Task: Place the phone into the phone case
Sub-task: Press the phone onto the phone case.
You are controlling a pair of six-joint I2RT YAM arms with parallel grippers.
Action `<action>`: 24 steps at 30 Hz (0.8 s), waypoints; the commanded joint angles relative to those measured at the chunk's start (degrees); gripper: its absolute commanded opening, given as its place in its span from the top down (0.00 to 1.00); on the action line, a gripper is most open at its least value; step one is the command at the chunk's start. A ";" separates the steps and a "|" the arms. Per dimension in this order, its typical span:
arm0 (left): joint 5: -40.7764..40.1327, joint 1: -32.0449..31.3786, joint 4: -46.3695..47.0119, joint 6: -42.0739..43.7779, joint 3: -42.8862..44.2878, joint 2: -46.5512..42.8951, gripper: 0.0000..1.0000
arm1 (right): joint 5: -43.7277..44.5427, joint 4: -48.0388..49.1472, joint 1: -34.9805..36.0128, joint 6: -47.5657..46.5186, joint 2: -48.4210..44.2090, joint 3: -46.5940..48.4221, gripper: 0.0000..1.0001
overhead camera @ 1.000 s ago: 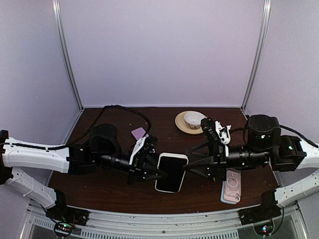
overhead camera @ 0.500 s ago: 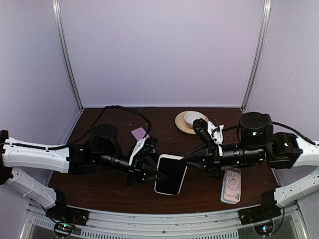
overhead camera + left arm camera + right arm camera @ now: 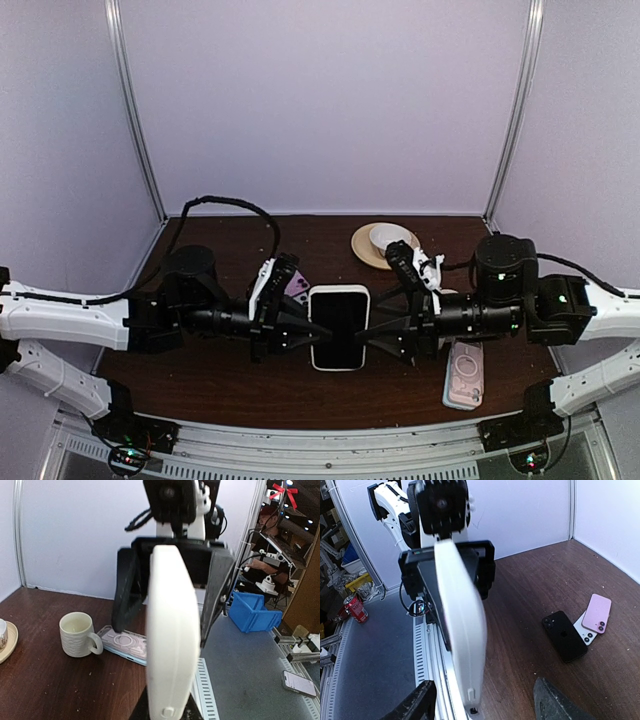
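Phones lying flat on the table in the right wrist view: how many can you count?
3, clustered at right: a black phone leftmost, a pink phone rightmost, a white phone partly covered between them. Others may be hidden behind the held phone.

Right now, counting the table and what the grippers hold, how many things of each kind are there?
Phones: 4 (held phone, black phone, white phone, pink phone)
Phone cases: 3
Cups: 2 (mug, small cup)
Saucer: 1
Total: 10
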 commanded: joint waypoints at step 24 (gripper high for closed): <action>-2.25 0.20 11.94 -3.17 1.59 -2.98 1.00 | -2.61 9.43 -0.93 5.49 -0.16 -6.36 0.25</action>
